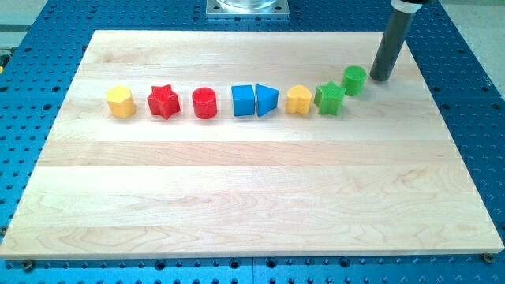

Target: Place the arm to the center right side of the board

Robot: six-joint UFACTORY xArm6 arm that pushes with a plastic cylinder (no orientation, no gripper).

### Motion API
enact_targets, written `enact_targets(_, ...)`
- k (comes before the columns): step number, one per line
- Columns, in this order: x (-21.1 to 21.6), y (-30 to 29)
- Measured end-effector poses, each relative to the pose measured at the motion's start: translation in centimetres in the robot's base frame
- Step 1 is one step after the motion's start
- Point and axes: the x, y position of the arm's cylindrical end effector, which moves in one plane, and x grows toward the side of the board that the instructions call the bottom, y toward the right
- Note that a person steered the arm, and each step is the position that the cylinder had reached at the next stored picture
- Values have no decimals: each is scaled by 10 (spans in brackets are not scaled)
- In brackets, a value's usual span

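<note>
My tip (pixel 380 78) rests on the wooden board (pixel 252 189) near its upper right part, just right of the green cylinder (pixel 354 80). The dark rod rises from it toward the view's top. A row of blocks runs across the upper half of the board, from left to right: yellow hexagon (pixel 121 102), red star (pixel 163 101), red cylinder (pixel 204 102), blue cube (pixel 243 100), blue wedge (pixel 267 100), yellow heart-like block (pixel 298 99), green star (pixel 330 98), then the green cylinder. The tip touches no block.
The board lies on a blue perforated table (pixel 473 102). A grey metal base plate (pixel 248 8) sits at the view's top centre, beyond the board's far edge.
</note>
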Motion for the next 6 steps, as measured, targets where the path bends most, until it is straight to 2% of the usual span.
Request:
enact_targets(4,-14,0)
enact_targets(5,-8,-11)
enact_targets(6,24,16)
